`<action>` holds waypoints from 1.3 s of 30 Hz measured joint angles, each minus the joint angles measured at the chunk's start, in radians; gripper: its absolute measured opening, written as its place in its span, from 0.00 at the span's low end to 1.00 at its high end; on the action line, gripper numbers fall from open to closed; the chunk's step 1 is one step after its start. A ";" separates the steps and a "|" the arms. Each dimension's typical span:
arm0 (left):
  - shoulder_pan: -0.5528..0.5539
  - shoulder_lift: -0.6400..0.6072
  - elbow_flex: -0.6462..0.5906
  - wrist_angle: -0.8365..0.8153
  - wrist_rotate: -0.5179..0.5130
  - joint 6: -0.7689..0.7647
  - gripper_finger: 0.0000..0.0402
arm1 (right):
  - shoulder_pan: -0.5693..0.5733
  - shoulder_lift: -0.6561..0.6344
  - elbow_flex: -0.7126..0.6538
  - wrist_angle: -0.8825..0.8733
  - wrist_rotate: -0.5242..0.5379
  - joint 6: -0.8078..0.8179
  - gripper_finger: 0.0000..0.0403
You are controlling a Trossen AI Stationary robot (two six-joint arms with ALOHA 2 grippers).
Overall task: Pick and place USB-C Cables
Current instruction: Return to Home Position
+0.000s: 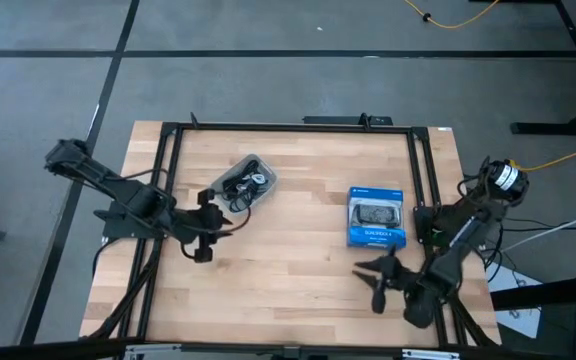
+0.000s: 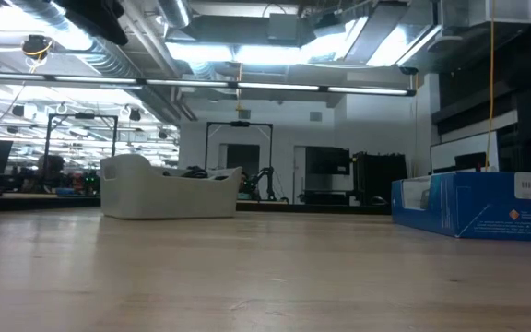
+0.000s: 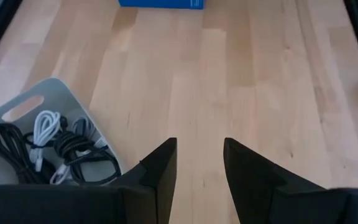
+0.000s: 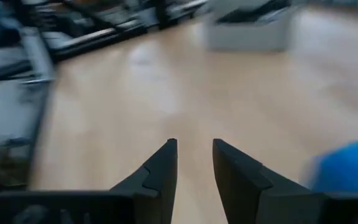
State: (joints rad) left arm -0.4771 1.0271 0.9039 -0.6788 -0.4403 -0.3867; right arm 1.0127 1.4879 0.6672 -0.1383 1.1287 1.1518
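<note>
Several small coiled USB-C cables [image 1: 241, 184], black and white, lie in the translucent grey tray [image 1: 253, 166] at the table's left middle; they also show in the left wrist view [image 3: 55, 149]. My left gripper [image 1: 208, 222] is open and empty, just near-left of the tray. My right gripper [image 1: 378, 285] is open and empty near the table's near right, below the blue box [image 1: 376, 217].
The blue retail box lies flat at the table's right middle and shows in the low view [image 2: 477, 205]. A black frame [image 1: 288, 127] runs along the table's far, left and right sides. Bare wood lies between the tray and the box.
</note>
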 joint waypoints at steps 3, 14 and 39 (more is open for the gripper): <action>0.013 -0.027 -0.005 0.004 0.011 0.005 0.31 | -0.084 0.000 -0.068 0.422 -0.182 -0.273 0.26; 0.023 -0.057 -0.006 0.010 0.097 0.110 0.31 | -0.519 -0.014 -0.214 1.189 -1.246 -0.891 0.26; 0.169 -0.306 -0.213 0.268 0.217 0.182 0.31 | -1.023 -0.821 -0.215 0.223 -1.518 -1.007 0.26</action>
State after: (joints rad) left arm -0.3082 0.7209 0.6912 -0.4103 -0.2229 -0.2051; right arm -0.0105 0.6666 0.4526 0.0849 -0.3889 0.1451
